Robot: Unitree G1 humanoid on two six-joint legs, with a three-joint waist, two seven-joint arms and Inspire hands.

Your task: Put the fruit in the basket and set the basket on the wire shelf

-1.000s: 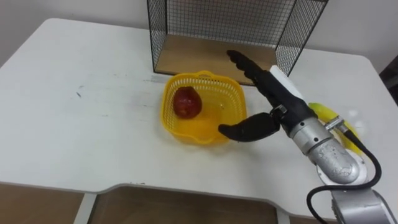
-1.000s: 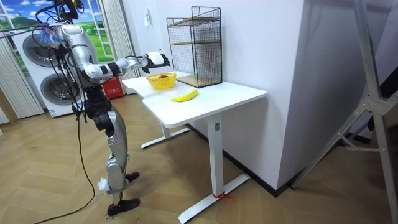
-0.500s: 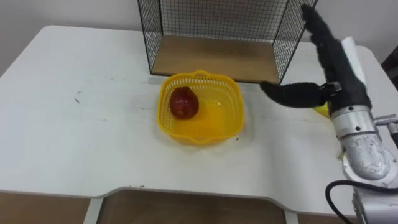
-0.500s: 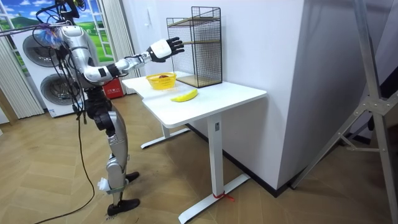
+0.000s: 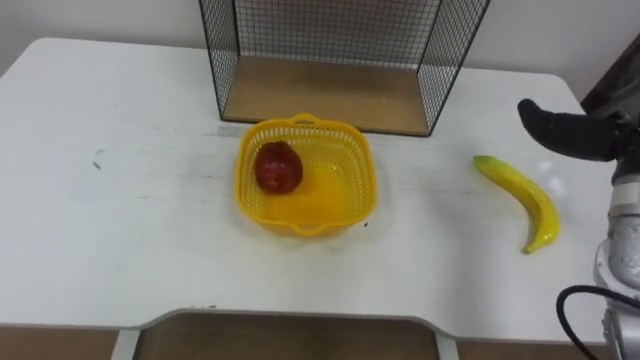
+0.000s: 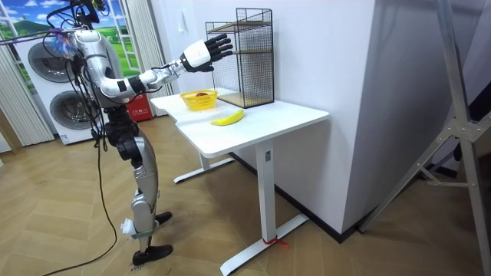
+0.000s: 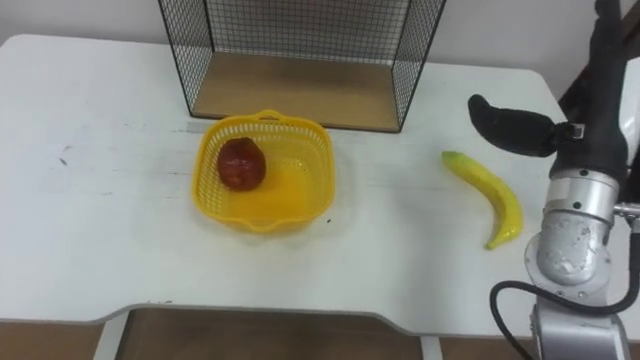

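Observation:
A yellow plastic basket (image 5: 300, 126) sits on the white table (image 5: 120, 220), just in front of the black wire shelf (image 5: 215, 50) with its wooden floor (image 5: 320, 95). A red round fruit (image 5: 277, 167) lies in the basket's left half. A yellow banana (image 5: 520, 198) lies on the table to the right of the basket. My right hand (image 7: 603, 95) is open and empty, raised above the table's right end, with its thumb (image 5: 565, 131) jutting left over the banana's far tip. The room view shows this hand (image 6: 204, 52) held high near the shelf's top.
I stand at the table's near long edge (image 5: 300, 318). A white wall runs behind the shelf. In the room view, washing machines (image 6: 50, 92) stand behind me at the left, and the table's far end (image 6: 299, 115) is bare.
My right hand has lifted away from beside the basket, up and to the right, uncovering the banana. The basket and the red fruit have stayed put; the eye view has shifted a little.

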